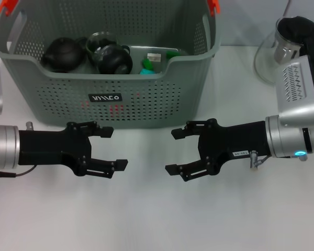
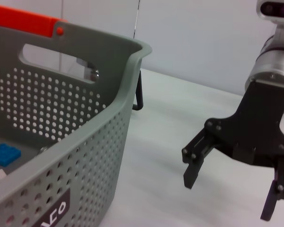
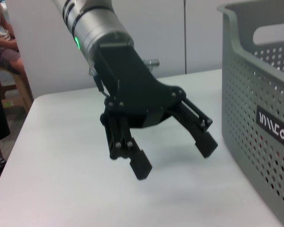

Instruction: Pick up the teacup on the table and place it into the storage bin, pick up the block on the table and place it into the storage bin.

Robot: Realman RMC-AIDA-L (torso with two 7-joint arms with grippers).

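The storage bin (image 1: pixel 110 112), a grey-green perforated basket with orange handle clips, stands at the back centre of the white table. Inside it lie two round black tea vessels (image 1: pixel 63 55) (image 1: pixel 113 59), a glass cup (image 1: pixel 99 39) and a green and blue block (image 1: pixel 147 66). A blue block (image 2: pixel 4 155) shows inside the bin (image 2: pixel 85 156) in the left wrist view. My left gripper (image 1: pixel 116 148) and right gripper (image 1: pixel 172 151) are both open and empty, facing each other just in front of the bin. No teacup or block shows on the table.
A glass teapot (image 1: pixel 282 49) stands at the back right, beside the bin. The left wrist view shows the right gripper (image 2: pixel 227 198); the right wrist view shows the left gripper (image 3: pixel 175 160) and the bin wall (image 3: pixel 255 94). White table lies in front of both grippers.
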